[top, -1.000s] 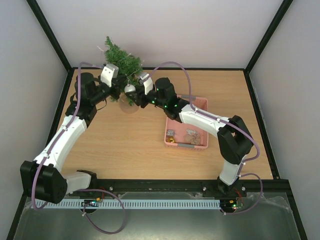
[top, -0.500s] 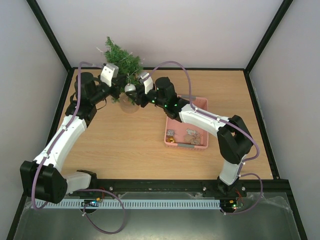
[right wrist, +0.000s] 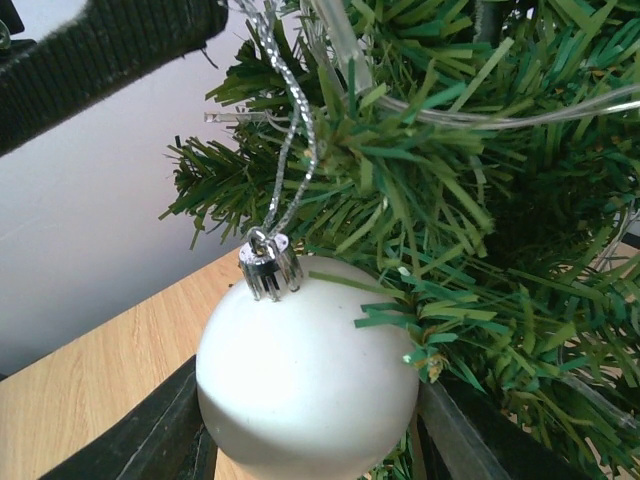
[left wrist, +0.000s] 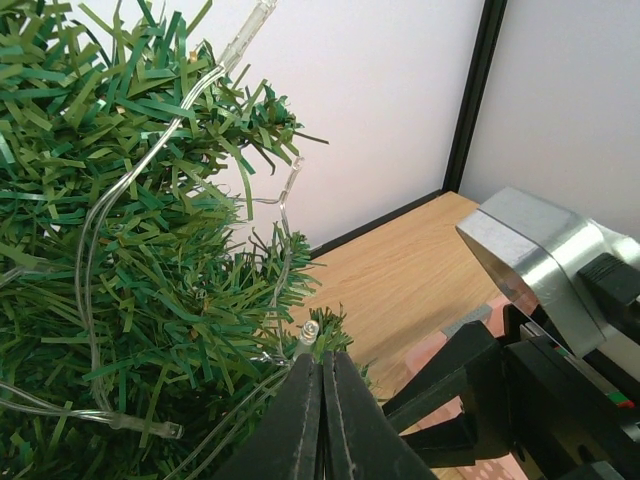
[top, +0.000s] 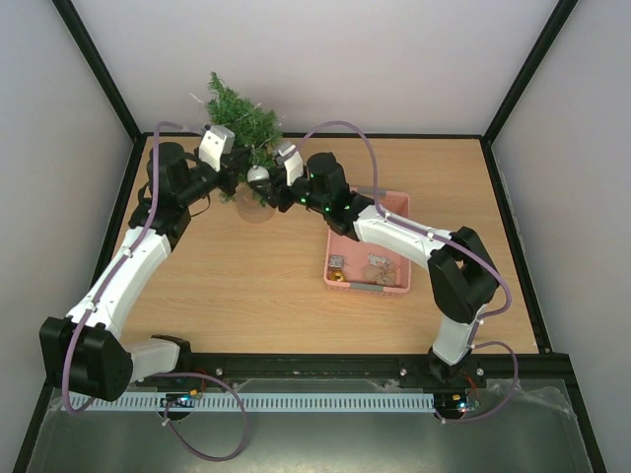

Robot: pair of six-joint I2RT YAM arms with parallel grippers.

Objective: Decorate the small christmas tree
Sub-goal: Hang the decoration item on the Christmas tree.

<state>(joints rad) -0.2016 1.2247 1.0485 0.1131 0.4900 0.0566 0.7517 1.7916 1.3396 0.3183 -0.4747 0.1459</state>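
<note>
**Small christmas tree** (top: 240, 116): dark green and bristly, on a clear round base (top: 254, 210). It stands on the worktop (top: 246, 286) near the far edge, left of centre, between the two arms' ends. A clear light string (left wrist: 120, 200) with tiny bulbs winds through the branches.

**Left gripper** (left wrist: 322, 365): fingers clenched flat together among the lower branches, with one small bulb just at their tips. Whether any strand is pinched between them cannot be told.

**Right gripper** (right wrist: 308, 380): fingers (right wrist: 150, 435) grasping a white bauble (right wrist: 300, 350), one on each side of it. The bauble has a silver cap (right wrist: 270, 265), and a silver thread (right wrist: 312, 145) runs up from the cap into the branches. The ball touches the foliage.

**Pink basket** (top: 398, 201): on the worktop to the right of the tree, partly under the right arm. It holds a few small trinkets (top: 375, 268), too small to identify.
</note>
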